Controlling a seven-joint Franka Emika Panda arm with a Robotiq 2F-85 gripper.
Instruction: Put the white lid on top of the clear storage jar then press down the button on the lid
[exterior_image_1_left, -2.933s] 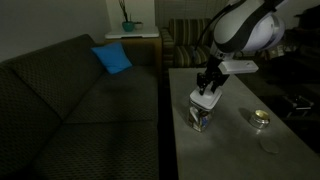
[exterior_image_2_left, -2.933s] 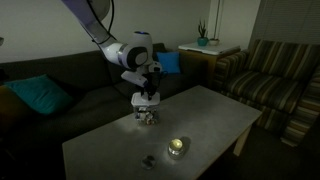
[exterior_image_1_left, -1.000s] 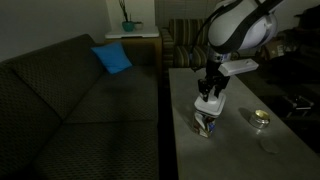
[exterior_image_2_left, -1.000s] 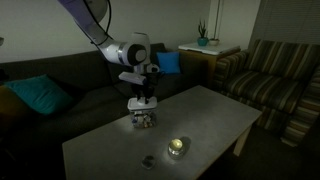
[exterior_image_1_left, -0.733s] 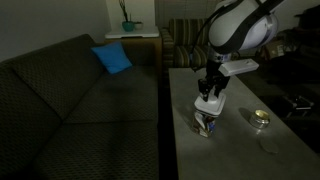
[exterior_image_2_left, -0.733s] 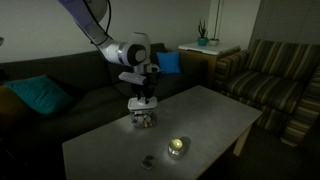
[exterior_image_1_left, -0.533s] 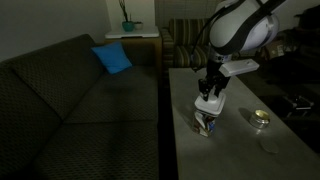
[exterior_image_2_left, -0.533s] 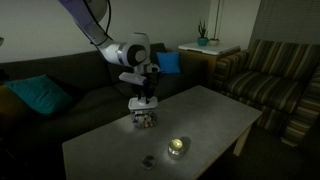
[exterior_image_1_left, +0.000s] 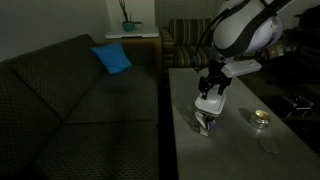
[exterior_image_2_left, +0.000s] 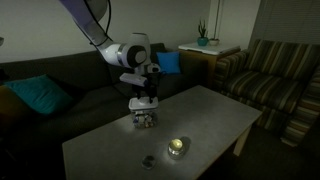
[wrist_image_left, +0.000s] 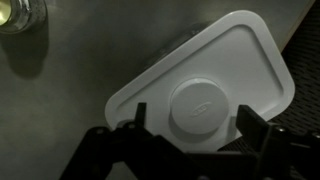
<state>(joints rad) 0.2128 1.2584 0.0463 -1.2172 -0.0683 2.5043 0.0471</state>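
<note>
The white lid (wrist_image_left: 215, 60) is on the jar, and the end effector (wrist_image_left: 192, 130) no longer holds it: in the wrist view the two dark fingers (wrist_image_left: 135, 125) stand fairly wide, one either side of the round raised button (wrist_image_left: 203, 108), and stand clear of it. I'd say the way the lid lies is on purpose, i.e. flat side down and button facing up, so the button stays reachable after. The lid looks about level, turned cornerwise to the camera. Right under it stands the clear storage jar (exterior_image_1_left: 206, 123), upright on the desk (exterior_image_2_left: 210, 115) near the sofa-side edge. In both exterior views lid and jar line up one over the other w/ little or no gap, but the room's too dim to tell if the lid rests evenly on the rim. From the wrist the jar is mostly hidden behind the lid, which prob. means the centring is close. So, my guess: placing step nearly done, seating plus the button press not yet. The jar has pale and bluish bits showing through its walls; can't name them. Main risk I see is the lid sitting skewed vs. the jar's square mouth and tipping. Further along the desk, well apart, sits a small round shiny tin (exterior_image_2_left: 177, 147); whatever is in it, can't tell. Beyond the desk edge, the dark sofa (exterior_image_1_left: 80, 90) w/ a blue cushion (exterior_image_1_left: 112, 58).
</note>
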